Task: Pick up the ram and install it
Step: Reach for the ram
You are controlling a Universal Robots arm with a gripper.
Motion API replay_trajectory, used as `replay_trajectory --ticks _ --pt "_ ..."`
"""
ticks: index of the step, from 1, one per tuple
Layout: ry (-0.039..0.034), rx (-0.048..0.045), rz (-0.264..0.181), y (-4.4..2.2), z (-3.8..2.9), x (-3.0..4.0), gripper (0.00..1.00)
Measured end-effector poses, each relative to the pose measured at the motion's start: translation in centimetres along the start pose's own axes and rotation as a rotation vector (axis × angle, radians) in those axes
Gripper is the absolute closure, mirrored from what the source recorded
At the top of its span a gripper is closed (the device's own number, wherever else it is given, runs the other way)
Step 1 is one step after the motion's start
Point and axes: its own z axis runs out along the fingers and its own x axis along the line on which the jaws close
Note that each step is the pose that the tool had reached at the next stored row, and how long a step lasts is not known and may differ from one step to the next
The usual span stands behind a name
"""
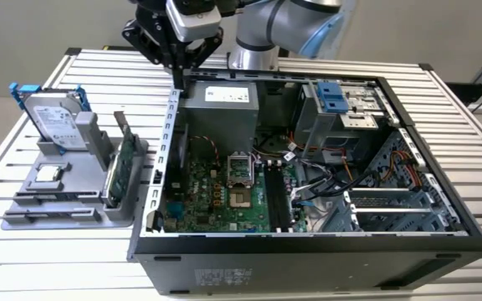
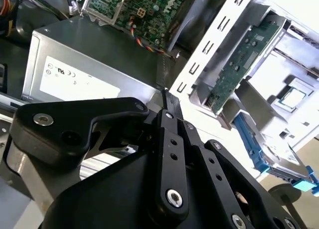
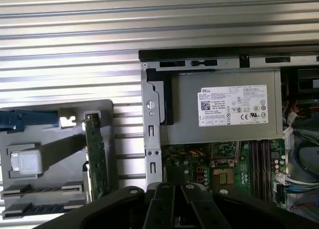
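Note:
The ram point(image 1: 57, 216) is a slim dark stick lying in a front slot of the grey holder point(image 1: 23, 188), which stands to the exterior view's left of the open computer case point(image 1: 308, 244). In the first wrist view the ram point(image 3: 42, 208) sits beside the green expansion card point(image 3: 95, 159). My gripper point(image 1: 179, 81) hangs over the case's far left wall, next to the power supply point(image 1: 220, 113), well away from the holder. In the second wrist view its black fingers point(image 2: 169, 139) meet at the tip and the gripper point(image 2: 167, 97) is shut with nothing in it. The motherboard's memory slots point(image 1: 276, 197) lie inside the case.
The holder also carries a silver hard drive with blue rails point(image 1: 53, 119), the upright green card point(image 1: 120, 169) and a processor chip point(image 1: 50, 174). Cables point(image 1: 325, 182) and drive cages point(image 1: 341, 106) crowd the case's right half. The slatted metal table point(image 1: 23, 263) lies all around.

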Motion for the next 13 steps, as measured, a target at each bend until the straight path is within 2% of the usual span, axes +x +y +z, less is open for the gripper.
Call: replay_trajectory --ticks 13 --pt "0.0 0.0 0.0 -0.13 -0.03 1.86 1.0"
